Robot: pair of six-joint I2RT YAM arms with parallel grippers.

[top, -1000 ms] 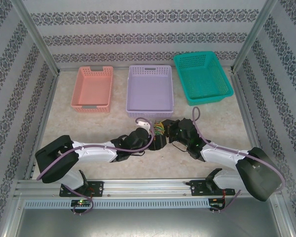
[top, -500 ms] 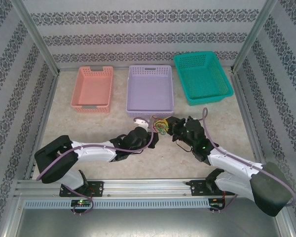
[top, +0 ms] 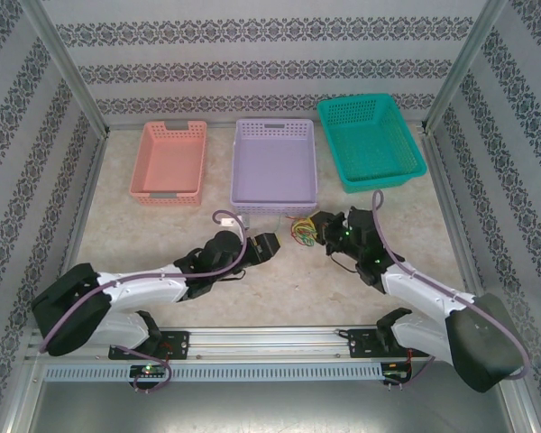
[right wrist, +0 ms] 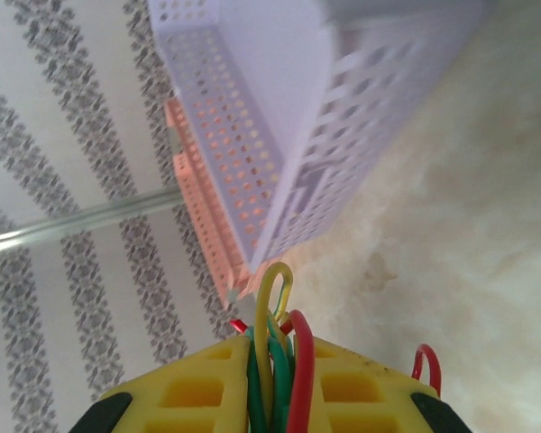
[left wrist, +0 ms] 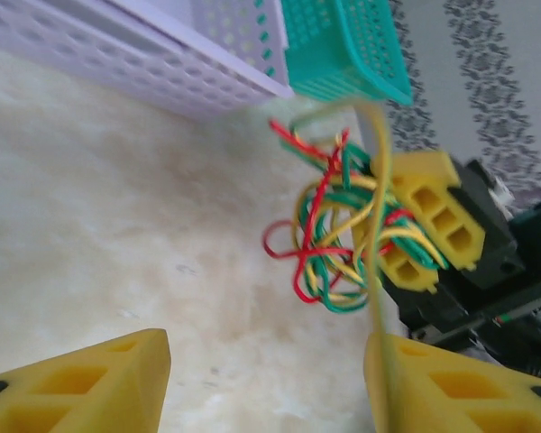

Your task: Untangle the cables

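Over marbled tabletop (top: 162,244), my right claw (right wrist: 272,365) is pinching limp, light red-yellow-green wires (left wrist: 335,236) (left claw (left wrist: 266,354) gaping); I'd take a loose loop.

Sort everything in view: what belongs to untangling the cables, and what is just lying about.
In the job:
- cables, a red, yellow and green bundle
- right end effector, shut on the bundle
- left end effector, open, facing the bundle

Lying about:
- pink basket
- purple basket
- green basket
All three stand along the far side of the table.
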